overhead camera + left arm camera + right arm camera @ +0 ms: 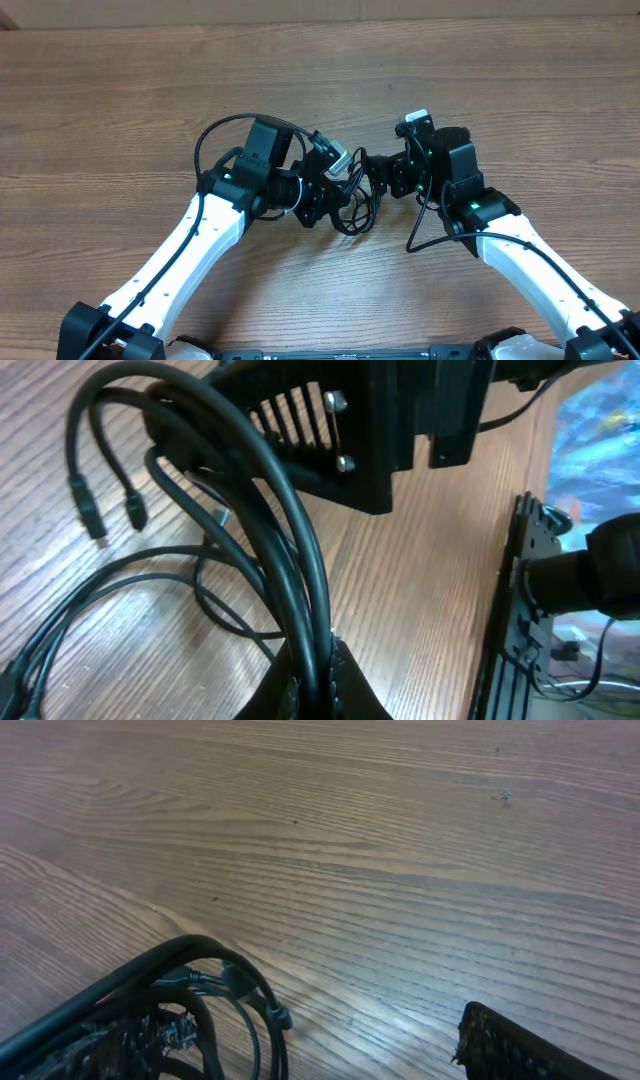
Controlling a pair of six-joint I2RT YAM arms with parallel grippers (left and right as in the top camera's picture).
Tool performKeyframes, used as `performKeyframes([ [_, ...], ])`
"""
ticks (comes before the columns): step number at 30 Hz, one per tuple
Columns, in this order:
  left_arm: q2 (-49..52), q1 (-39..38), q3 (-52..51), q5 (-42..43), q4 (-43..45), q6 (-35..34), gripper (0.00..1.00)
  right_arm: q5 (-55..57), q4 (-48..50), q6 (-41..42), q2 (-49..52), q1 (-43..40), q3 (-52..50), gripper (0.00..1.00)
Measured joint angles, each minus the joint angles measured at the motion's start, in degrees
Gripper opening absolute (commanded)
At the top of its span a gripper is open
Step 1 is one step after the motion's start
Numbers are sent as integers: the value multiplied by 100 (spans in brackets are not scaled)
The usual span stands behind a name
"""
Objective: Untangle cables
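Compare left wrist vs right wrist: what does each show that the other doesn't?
Left wrist only: left gripper shut on the cables, with two plug ends at the far side. Right wrist only: right gripper open, and a wide bare stretch of table ahead. Both: loops of the cables over the wood table.

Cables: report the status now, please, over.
Left gripper shut on cables. Right gripper open, close beside them. No obstacle seen.

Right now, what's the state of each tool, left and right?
Left tool: closed on the cables.
Right tool: open, clamping nothing.
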Motion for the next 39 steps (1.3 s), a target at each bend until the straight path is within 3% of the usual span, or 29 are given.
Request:
performKeyframes([
  [8,0,-61,0,-111,-11,-20,4,-393,0,31,0,-68,0,91],
  [20,0,-87,0,-1091,9,-756,4,-1460,0,31,7,-63,0,91],
  [39,2,35,-2,-111,116,-831,4,-1558,168,31,9,-68,0,93],
])
